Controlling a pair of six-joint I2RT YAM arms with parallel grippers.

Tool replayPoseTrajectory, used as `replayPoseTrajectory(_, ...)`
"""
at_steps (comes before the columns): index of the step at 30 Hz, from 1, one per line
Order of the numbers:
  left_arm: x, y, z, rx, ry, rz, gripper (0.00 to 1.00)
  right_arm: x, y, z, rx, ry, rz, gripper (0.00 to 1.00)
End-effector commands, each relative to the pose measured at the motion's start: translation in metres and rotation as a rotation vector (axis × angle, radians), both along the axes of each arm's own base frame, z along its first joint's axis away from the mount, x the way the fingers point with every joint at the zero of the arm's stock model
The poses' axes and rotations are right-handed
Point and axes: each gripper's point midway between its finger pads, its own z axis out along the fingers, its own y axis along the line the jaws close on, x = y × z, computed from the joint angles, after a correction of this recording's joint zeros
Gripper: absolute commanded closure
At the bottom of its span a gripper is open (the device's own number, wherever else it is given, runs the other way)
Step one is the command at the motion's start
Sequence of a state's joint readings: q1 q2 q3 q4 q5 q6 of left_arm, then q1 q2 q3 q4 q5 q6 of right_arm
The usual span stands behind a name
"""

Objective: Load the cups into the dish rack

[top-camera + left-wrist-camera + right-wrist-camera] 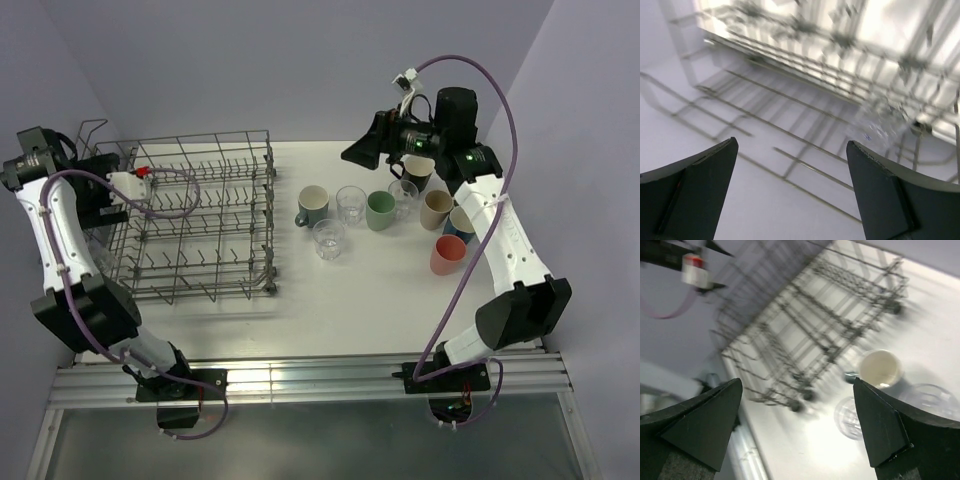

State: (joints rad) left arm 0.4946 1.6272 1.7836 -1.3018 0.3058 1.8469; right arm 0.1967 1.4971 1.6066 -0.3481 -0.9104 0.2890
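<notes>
The grey wire dish rack stands on the left of the table. Several cups stand to its right: a grey-blue mug, three clear glasses, and green, black, beige, blue and coral mugs. My left gripper is open and empty at the rack's left side; its view shows blurred rack wires and a faint clear shape. My right gripper is open and empty, held high behind the cups. Its view shows the rack, the grey-blue mug and a glass.
The table is white, with lilac walls close on the left, back and right. An aluminium rail runs along the near edge and carries both arm bases. A purple cable loops above the right arm.
</notes>
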Motion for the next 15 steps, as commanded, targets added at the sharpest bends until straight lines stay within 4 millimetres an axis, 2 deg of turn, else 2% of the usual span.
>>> replayPoseTrajectory(1, 0.006, -0.043, 0.047, -0.1, -0.177, -0.002, 0.01, 0.019, -0.028, -0.015, -0.214, -0.089, -0.116, 0.0)
replayPoseTrajectory(2, 0.011, -0.058, 0.047, -0.154, -0.21, -0.013, 0.01, 0.026, -0.033, -0.024, -0.261, -0.086, -0.141, 0.0)
replayPoseTrajectory(3, 0.007, -0.068, 0.058, -0.17, -0.25, -0.023, 0.01, 0.036, -0.046, -0.027, -0.35, -0.138, -0.185, 0.01)
replayPoseTrajectory(6, 0.004, -0.106, 0.06, -0.303, -0.287, -0.051, 0.01, 0.041, -0.062, -0.059, -0.523, -0.108, -0.195, 0.05)
replayPoseTrajectory(7, -0.003, -0.117, 0.067, -0.317, -0.308, -0.066, 0.01, 0.041, -0.074, -0.075, -0.608, -0.065, -0.226, 0.08)
replayPoseTrajectory(8, -0.007, -0.134, 0.056, -0.385, -0.272, -0.049, 0.01, 0.042, -0.076, -0.091, -0.66, -0.037, -0.219, 0.09)
replayPoseTrajectory(9, -0.003, -0.143, 0.068, -0.405, -0.327, -0.049, 0.01, 0.042, -0.081, -0.102, -0.72, -0.035, -0.205, 0.1)
replayPoseTrajectory(10, -0.003, -0.159, 0.067, -0.438, -0.324, -0.055, 0.01, 0.039, -0.09, -0.116, -0.79, 0.004, -0.213, 0.14)
replayPoseTrajectory(11, -0.006, -0.168, 0.059, -0.486, -0.294, -0.022, 0.01, 0.037, -0.089, -0.133, -0.835, 0.024, -0.185, 0.16)
replayPoseTrajectory(13, -0.009, -0.188, 0.063, -0.563, -0.287, -0.031, 0.01, 0.034, -0.089, -0.148, -0.886, 0.042, -0.165, 0.22)
replayPoseTrajectory(15, -0.016, -0.206, 0.064, -0.689, -0.242, -0.014, 0.01, 0.025, -0.073, -0.161, -0.906, 0.042, -0.117, 0.26)
